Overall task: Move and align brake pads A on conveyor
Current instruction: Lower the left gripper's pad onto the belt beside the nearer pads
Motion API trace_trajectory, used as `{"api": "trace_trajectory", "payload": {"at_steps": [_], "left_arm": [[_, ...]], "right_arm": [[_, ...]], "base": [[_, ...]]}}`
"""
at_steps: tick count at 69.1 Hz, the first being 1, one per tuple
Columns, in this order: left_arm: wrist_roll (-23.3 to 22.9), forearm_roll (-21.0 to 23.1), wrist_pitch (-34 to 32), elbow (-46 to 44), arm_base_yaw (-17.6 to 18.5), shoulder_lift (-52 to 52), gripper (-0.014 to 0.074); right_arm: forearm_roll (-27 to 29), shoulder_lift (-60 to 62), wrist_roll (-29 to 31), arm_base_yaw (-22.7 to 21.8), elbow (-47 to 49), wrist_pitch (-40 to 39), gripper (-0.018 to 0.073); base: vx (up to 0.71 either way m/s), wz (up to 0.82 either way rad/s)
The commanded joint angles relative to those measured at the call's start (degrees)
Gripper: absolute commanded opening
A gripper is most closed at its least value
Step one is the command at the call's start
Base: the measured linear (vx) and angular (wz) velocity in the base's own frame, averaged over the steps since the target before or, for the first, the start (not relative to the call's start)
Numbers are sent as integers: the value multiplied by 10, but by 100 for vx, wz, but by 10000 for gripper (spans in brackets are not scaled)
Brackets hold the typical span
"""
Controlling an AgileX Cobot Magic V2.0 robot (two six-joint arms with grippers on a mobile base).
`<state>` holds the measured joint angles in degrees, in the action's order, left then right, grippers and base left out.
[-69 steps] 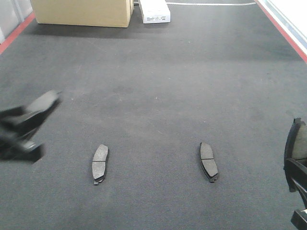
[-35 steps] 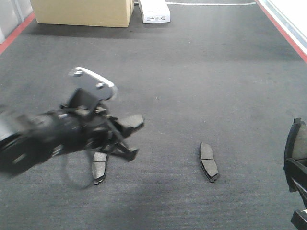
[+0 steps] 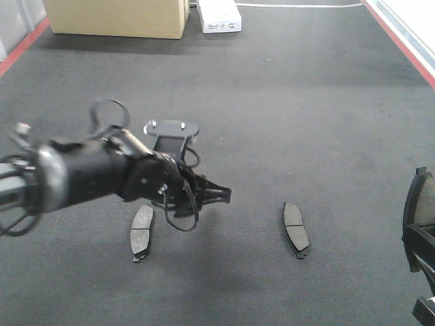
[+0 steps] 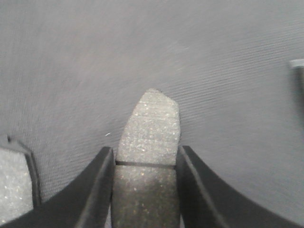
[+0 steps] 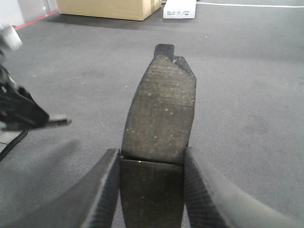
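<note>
Left wrist view: my left tool (image 4: 145, 190) pinches a brake pad (image 4: 149, 137), long way pointing ahead, above the conveyor (image 4: 95, 57). My right tool (image 5: 152, 190) pinches another brake pad (image 5: 161, 109).

open belt (image 3: 224, 231) between two lying pads (image 3: 142, 231) (image 3: 296, 229) | cardboard box (image 3: 119, 17) far

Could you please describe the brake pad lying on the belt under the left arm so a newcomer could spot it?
On the dark conveyor, two brake pads lie flat. It is the left brake pad, beneath the left tool, which grips another.
</note>
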<state>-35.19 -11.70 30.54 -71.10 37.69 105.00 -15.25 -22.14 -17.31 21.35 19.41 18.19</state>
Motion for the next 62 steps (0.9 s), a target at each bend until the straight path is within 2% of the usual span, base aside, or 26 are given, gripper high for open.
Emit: {"api": "trace_trajectory", "payload": {"at_steps": [1,7,13,17,38,47,62], "left_arm": [[-62,-38,-15,-22,1,-13,127],[-113,-65,-9,-22,1,-8,130],[-156,-72,-13,-22,1,-8,134],[-168,-72,-15,-22,1,-8,140],[-168,-19,-6,-22,1,10,183],[-151,12,12,-22,5,15,189],[-150,15,26,-22,13,15,197]], "right_arm": [[-11,-2,3,-1,20,-50,3],[-11,-2,3,-1,20,-50,3],[-11,-2,3,-1,20,-50,3],[-11,-2,3,-1,20,-50,3],[-11,-2,3,-1,20,-49,3],[-11,-2,3,-1,20,-49,3],[-11,-2,3,-1,20,-49,3]], "base": [[0,0],[0,0],[0,0],[0,0],[0,0],[0,0],[0,0]]}}
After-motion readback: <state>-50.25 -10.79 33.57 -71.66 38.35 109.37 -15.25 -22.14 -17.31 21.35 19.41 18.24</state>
